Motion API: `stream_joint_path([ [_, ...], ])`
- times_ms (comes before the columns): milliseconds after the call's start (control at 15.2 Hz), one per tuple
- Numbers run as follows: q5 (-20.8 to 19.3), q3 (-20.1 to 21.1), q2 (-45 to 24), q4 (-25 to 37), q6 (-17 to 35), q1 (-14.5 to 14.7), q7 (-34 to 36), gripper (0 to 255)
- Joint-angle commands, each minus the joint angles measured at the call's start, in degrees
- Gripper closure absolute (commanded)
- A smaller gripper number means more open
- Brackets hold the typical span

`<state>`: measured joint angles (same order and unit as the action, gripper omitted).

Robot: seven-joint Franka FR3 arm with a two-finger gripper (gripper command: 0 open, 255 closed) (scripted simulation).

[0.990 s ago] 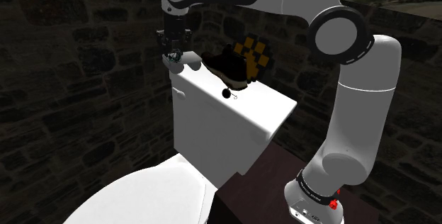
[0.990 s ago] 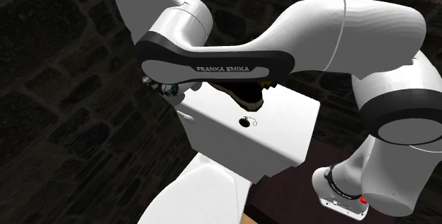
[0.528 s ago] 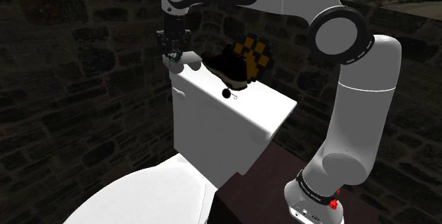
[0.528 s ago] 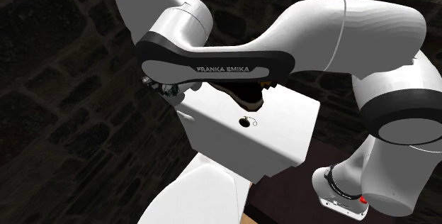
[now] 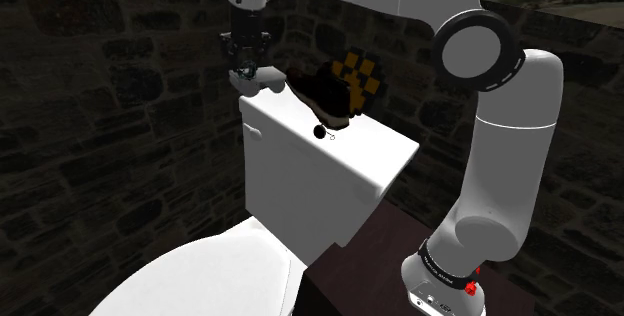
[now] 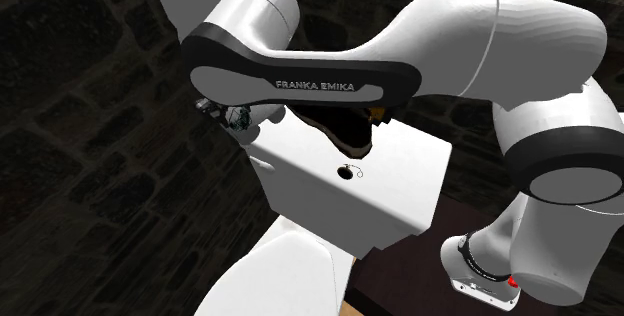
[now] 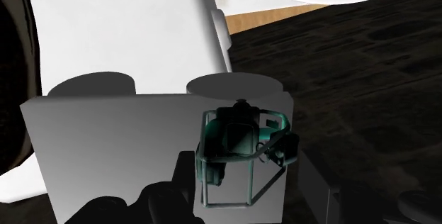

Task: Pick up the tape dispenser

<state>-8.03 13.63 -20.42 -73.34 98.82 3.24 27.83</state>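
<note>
The tape dispenser (image 7: 241,148) is a small teal and black frame with a roll inside. It sits between my two black fingers, and my gripper (image 7: 244,187) is shut on it. In the shoulder view the gripper (image 5: 242,62) hangs from the arm just above the far corner of the white toilet tank lid (image 5: 340,159), with the tape dispenser (image 5: 241,68) in its tips. In the second exterior view the tape dispenser (image 6: 238,117) shows under the forearm, a little above the tank lid (image 6: 390,194) at its left corner.
A dark shoe lies on the lid, with an orange chequered object behind it. A small black item (image 5: 320,131) sits mid-lid. The white toilet seat (image 5: 200,279) is below, and a dark stone wall stands close behind.
The arm and gripper have risen a little, carrying the tape dispenser up off the lid's corner. Nothing else has moved.
</note>
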Motion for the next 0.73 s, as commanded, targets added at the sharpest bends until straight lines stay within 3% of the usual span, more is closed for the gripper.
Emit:
stream_joint_path([
  [0, -0.09, 0.02, -0.35, 2.13, -1.74, 0.2, -0.04, 255],
  [528, -0.75, 0.01, -3.29, 12.93, -9.61, 1.31, -0.39, 255],
  [660, -0.76, 0.0, -3.37, 13.17, -9.77, 1.34, -0.4, 255],
])
